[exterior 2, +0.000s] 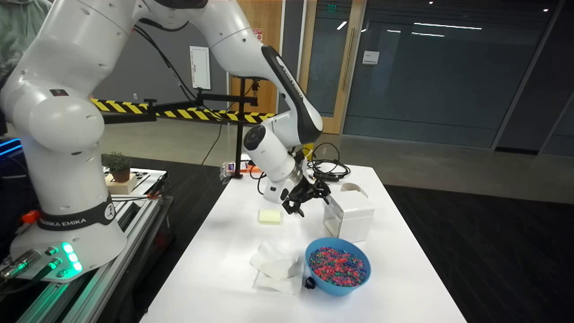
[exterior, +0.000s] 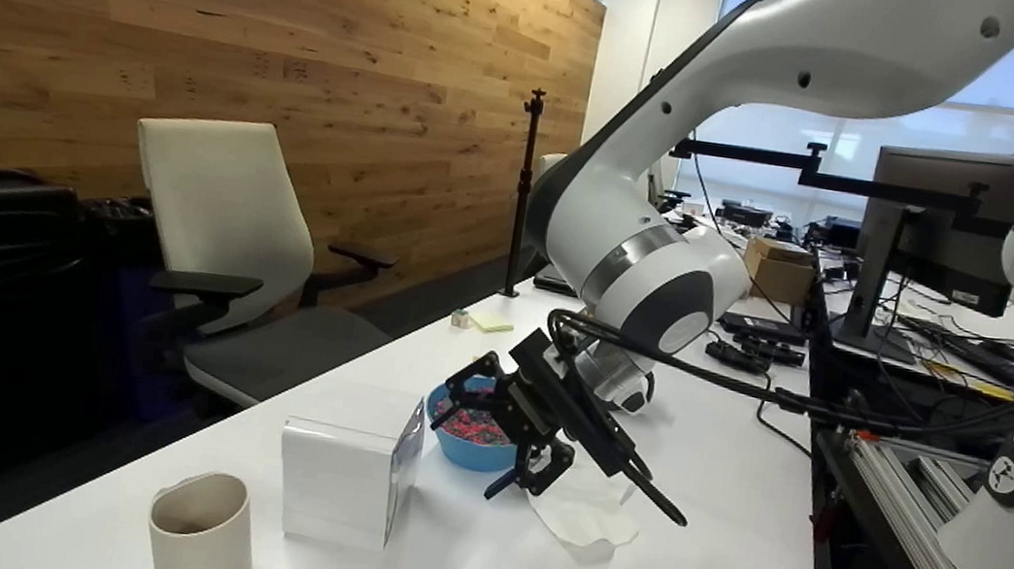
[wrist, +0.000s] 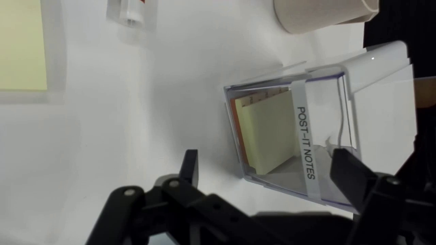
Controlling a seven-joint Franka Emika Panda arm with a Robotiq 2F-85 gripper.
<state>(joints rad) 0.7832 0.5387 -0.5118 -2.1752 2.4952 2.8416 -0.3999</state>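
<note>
My gripper is open, with nothing between its fingers. It is tilted above the white table, beside the open face of a white box. In the wrist view the box's clear front bears a "POST-IT NOTES" label. Yellow notes stand inside against one side. The right finger overlaps the box's front in that view; I cannot tell if it touches. The gripper also shows in both exterior views, as does the box. A yellow pad lies on the table.
A beige mug stands near the box. A blue bowl of coloured beads and crumpled tissues are on the table. A white tube shows in the wrist view. Black cables and a post stand at one end.
</note>
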